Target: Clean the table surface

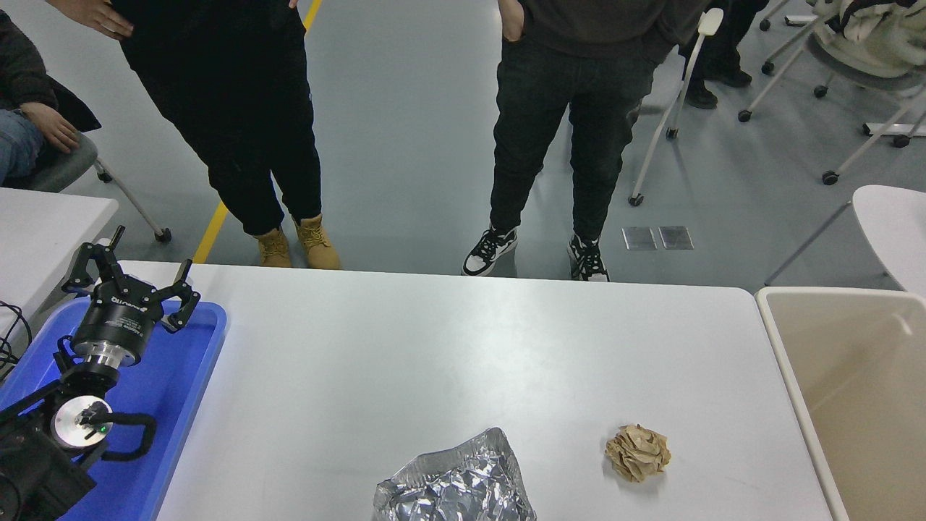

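The desk (434, 347), a wide white top with rounded corners, fills the middle of the view, and I use it as the landmark. Two pieces of rubbish lie on it near its near edge: a crumpled sheet of silver foil (454, 481), partly cut by the picture's lower border, and just to the right of it, apart from it, a brown paper ball (637, 452). I judge that these are what must leave the desk for it to count as clean.

At the right end of the desk stands a beige bin (854, 391), its rim just beside the desk edge. It probably stands there so rubbish can be dropped in after a short carry.

At the left end of the desk lies a blue tray (181, 376). The left tool (130, 286) hangs parked over it with its fingers spread apart, gripping nothing. The right arm is not visible.

Beyond the far edge two people (239, 123) stand well back.
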